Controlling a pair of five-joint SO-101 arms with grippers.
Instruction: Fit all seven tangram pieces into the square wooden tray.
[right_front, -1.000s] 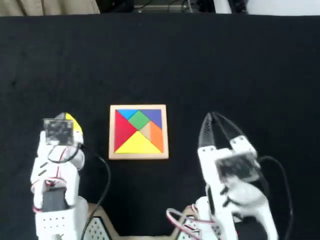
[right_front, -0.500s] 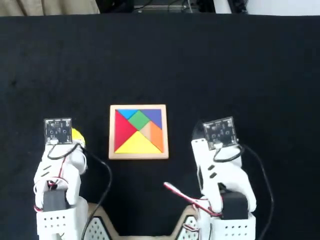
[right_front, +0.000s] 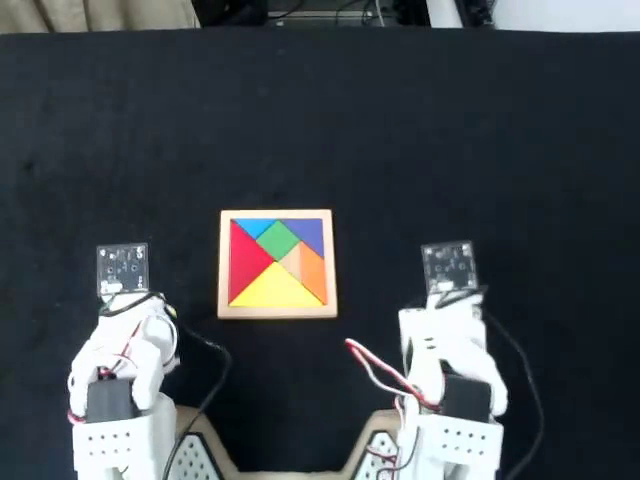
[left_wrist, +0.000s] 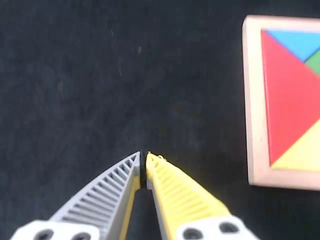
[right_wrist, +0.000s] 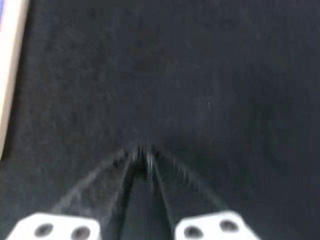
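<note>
Cut off by the picture's edge on the yellow finger's side: the square wooden tray, with most of the red triangle showing but mere slices of the blue piece, green piece and yellow triangle; outlines of the last three unreadable there. Cropped as well behind the fingertips: the base of the left gripper. Blurred throughout: the right gripper, its dark fingers smeared, tips apparently pressed together. Reduced to a pale strip of rim well off to one side of those fingers: the same tray. From above, small but visible: the seam between tan piece and orange piece. Clipped at their bases: left arm and right arm.
</note>
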